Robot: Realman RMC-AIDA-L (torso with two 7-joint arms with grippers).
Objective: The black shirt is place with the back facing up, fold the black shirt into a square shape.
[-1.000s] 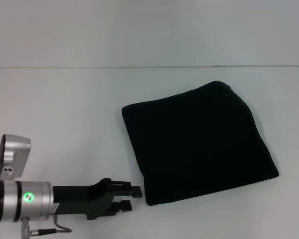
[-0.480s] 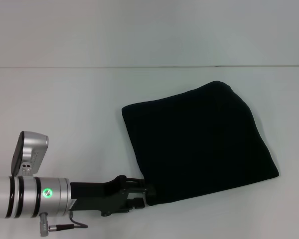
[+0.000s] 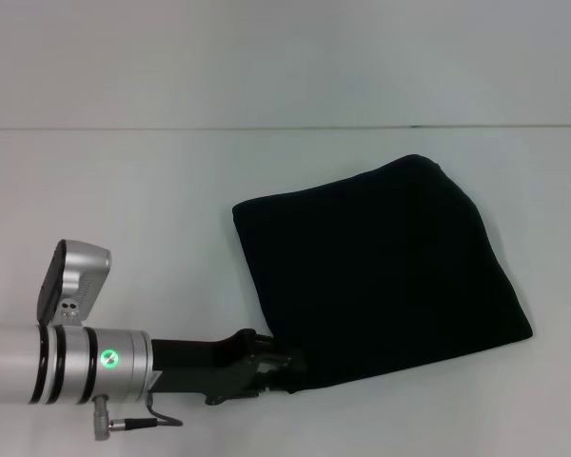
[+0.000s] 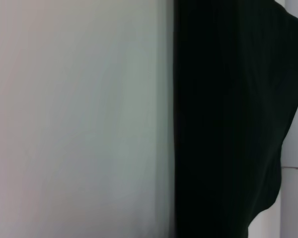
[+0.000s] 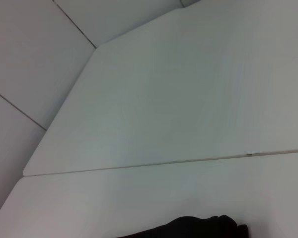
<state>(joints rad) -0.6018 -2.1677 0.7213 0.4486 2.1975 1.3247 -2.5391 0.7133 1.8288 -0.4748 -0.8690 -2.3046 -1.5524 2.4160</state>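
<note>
Head view: left gripper (image 3: 287,373) is seen at the near left corner of the folded shirt (image 3: 381,271) on the tabletop (image 3: 133,209); jaw state cannot be told. The fold could be dragged open if layers are snagged.

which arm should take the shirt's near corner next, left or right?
Left. The left gripper is at the near-left corner of the folded black shirt on the table. The right arm is barely visible in the head view.

Bare white table (image 3: 124,209) lies open around the folded black shirt (image 3: 381,267); the left gripper (image 3: 290,373) seemingly touches its near-left corner.
</note>
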